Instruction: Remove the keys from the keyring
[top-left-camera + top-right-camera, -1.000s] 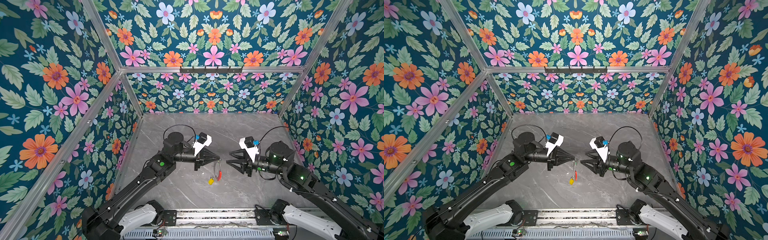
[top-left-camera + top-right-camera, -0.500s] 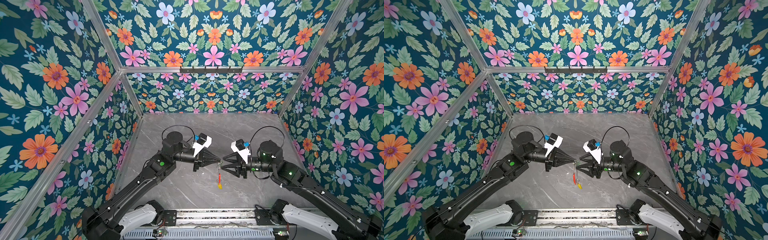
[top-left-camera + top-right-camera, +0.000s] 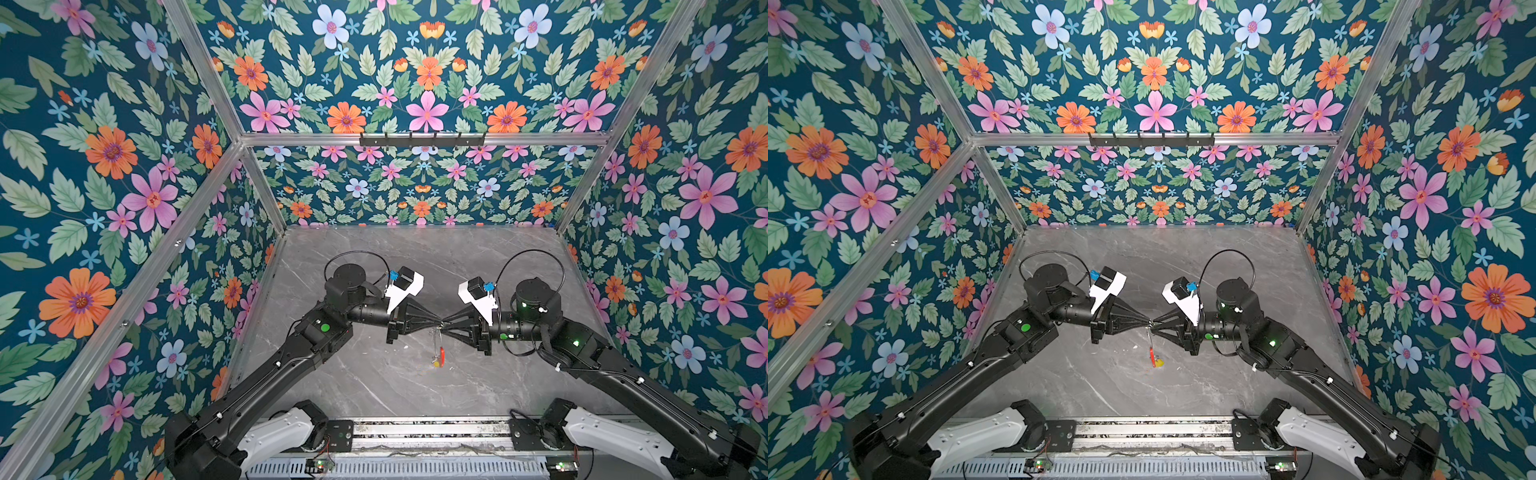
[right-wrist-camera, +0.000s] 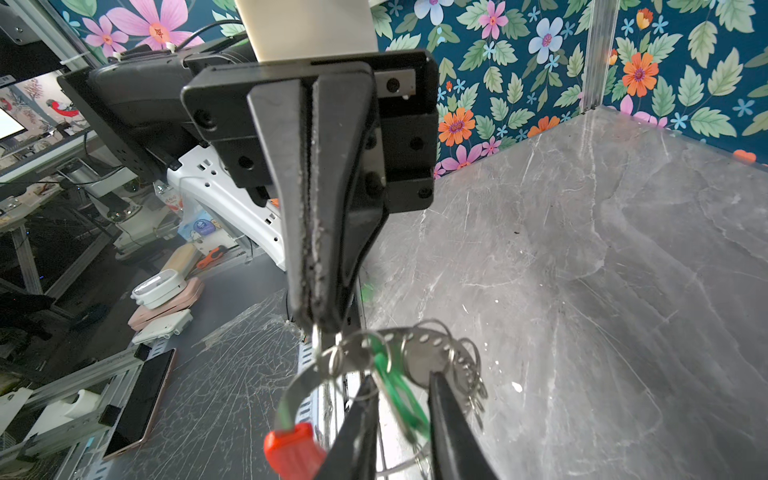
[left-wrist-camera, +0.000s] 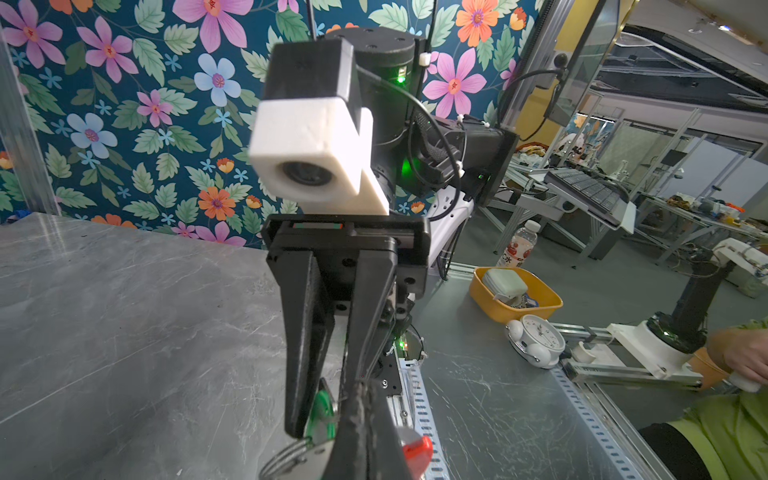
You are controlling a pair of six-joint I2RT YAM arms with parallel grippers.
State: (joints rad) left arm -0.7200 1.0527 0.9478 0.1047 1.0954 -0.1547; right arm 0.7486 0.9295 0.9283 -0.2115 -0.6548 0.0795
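Over the middle of the table, the left gripper is clamped on the keyring, which dangles below it. The right gripper straddles the green key. Whether it pinches the key cannot be told, so it should seat squarely on the head before working the key off the wire.

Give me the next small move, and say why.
Probably close the right gripper firmly on the green key. Its fingers flank that key, though a firm pinch isn't clear. The left gripper is shut on the keyring and holds it hanging.
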